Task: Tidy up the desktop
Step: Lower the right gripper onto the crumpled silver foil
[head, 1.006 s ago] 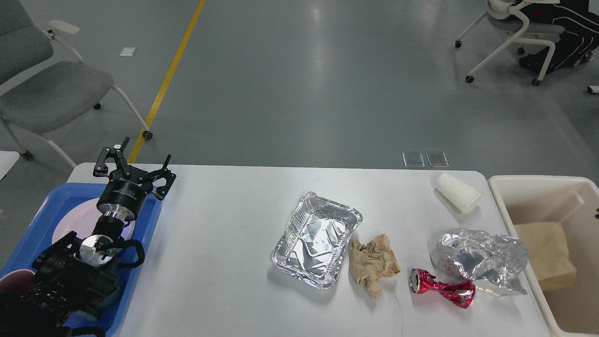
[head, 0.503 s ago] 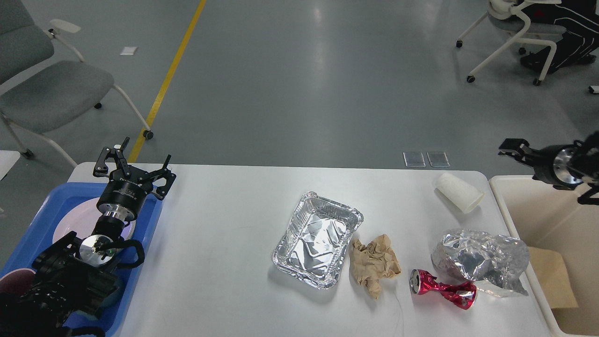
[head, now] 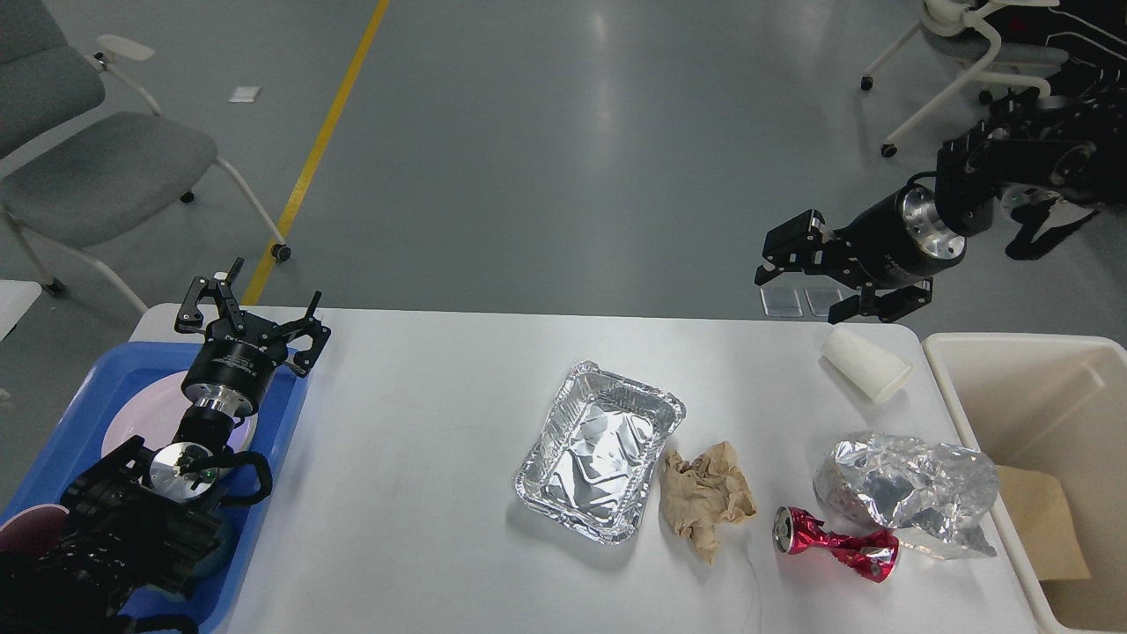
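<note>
The white desktop [head: 423, 458] holds an empty foil tray [head: 599, 449] in the middle. Right of it lie a crumpled brown paper [head: 704, 497], a crushed red can [head: 832, 546] and a crumpled foil sheet [head: 907, 489]. A white cup [head: 865, 363] lies on its side at the far right corner. My left gripper [head: 254, 310] is open and empty over the far right corner of the blue tray [head: 53, 440]. My right gripper [head: 799, 286] is open and empty in the air, just beyond the table's far edge, up-left of the white cup.
A cream bin [head: 1057, 387] stands off the table's right end with a brown sheet [head: 1043, 519] inside. The blue tray holds a pale plate [head: 123, 423] and a dark red cup [head: 26, 533]. Chairs stand on the floor at far left [head: 97, 167] and far right [head: 960, 53].
My right arm has come into view from the right and swung up and left from over the bin to above the table's far right corner. The brown sheet in the bin has shifted. The left arm has not moved.
</note>
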You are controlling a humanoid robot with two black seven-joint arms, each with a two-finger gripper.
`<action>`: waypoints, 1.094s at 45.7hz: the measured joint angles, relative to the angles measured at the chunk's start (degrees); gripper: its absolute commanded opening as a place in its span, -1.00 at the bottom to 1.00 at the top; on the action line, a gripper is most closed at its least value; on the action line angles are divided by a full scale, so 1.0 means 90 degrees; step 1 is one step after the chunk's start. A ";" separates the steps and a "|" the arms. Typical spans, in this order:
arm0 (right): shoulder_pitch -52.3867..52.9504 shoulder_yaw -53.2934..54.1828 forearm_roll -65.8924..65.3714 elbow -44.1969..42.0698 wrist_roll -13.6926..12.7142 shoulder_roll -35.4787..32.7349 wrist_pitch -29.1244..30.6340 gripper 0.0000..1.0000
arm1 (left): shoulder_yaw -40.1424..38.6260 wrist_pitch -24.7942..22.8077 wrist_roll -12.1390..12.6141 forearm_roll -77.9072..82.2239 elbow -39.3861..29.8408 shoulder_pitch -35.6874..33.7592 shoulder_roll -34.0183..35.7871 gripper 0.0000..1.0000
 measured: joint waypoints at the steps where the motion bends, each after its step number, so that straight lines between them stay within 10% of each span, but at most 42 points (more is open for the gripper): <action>1: 0.0131 -0.0046 -0.0002 0.0095 0.0000 0.0035 0.0068 1.00 | 0.0000 0.0000 0.0000 0.0000 0.0000 0.0000 0.0000 0.93; 22: 0.1738 -0.1396 -0.0056 0.1150 0.0003 0.1880 0.1256 1.00 | 0.0000 0.0000 0.0000 0.0000 0.0002 0.0000 -0.0001 0.93; 50: -0.2713 -0.1084 -0.0095 -0.0941 -0.0011 0.1035 -0.0602 1.00 | 0.0002 0.0000 0.0000 0.0000 0.0001 0.0000 0.0000 0.93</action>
